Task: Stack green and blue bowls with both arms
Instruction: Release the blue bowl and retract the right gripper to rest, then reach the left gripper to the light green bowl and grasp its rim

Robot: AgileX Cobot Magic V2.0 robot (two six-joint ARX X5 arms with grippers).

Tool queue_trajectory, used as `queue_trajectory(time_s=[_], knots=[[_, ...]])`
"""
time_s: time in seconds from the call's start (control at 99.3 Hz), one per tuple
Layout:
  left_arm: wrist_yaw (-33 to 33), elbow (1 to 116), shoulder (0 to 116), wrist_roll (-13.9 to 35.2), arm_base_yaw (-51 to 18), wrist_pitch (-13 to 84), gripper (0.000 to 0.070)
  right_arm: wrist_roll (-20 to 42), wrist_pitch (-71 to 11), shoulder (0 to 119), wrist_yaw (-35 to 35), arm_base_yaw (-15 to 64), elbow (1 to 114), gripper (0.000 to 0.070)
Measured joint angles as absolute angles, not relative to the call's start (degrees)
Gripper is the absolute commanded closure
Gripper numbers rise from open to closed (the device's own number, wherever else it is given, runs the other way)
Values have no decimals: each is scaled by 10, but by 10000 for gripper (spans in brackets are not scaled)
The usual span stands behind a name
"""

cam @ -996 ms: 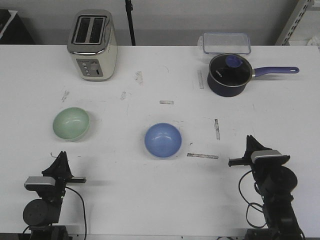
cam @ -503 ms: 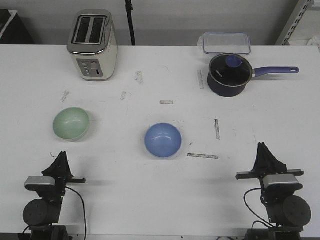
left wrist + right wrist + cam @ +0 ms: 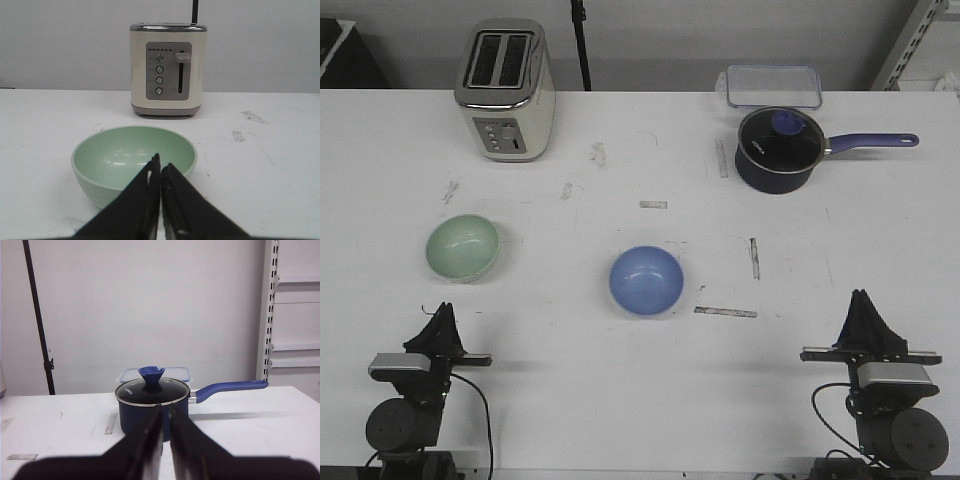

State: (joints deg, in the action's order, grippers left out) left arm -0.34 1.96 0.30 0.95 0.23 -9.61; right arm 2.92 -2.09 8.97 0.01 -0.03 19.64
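Note:
A pale mint green bowl sits upright on the white table at the left, and the left wrist view shows the green bowl empty. A periwinkle blue bowl sits near the middle, apart from the green one. My left gripper rests shut at the table's front left, a short way in front of the green bowl. At the front right my right gripper is shut too, well to the right of the blue bowl. In the wrist views the left gripper and right gripper hold nothing.
A cream and chrome toaster stands at the back left. A dark navy saucepan with a glass lid and purple-blue handle sits at the back right, a clear plastic box behind it. Strips of tape mark the table.
My right arm has drawn back toward the table's front edge and swung to the right, away from the blue bowl. The left arm and both bowls have stayed put.

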Motion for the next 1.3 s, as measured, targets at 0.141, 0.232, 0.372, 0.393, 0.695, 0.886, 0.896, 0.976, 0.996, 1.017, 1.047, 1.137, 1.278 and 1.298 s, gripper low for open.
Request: queue_trajectory(time_s=[0.141,0.232,0.372,0.393,0.695,0.886,0.896,0.976,0.996,1.017,1.047,1.137,1.278,1.298], knots=[[-3,20,3,10,2,-96,696,30,-21,90,0,0,196,685],[-3,20,3,10,2,-96,696,30,-21,90,0,0,196,685],[-3,20,3,10,2,-96,696,30,-20,90,0,0,196,685],[-3,20,3,10,2,-96,696,30,-20,90,0,0,196,685],[-3,21,3,10,2,-98,697,30,-20,90,0,0,196,685],[-3,77,23,10,2,-79,697,30,-20,90,0,0,196,685],[-3,82,25,10,2,-79,697,30,-20,90,0,0,196,685],[-3,120,48,10,3,-69,697,30,-20,90,0,0,196,685],[-3,128,55,10,2,-69,697,30,-20,90,0,0,196,685],[-3,136,63,10,3,-68,697,30,-20,90,0,0,196,685],[-3,148,76,10,2,-65,697,30,-20,90,0,0,196,685],[-3,187,120,10,2,-57,697,30,-20,90,0,0,196,685],[-3,263,197,21,3,-20,697,30,-20,90,0,0,196,685],[-3,274,209,22,3,-13,697,30,-20,90,0,0,196,685]])
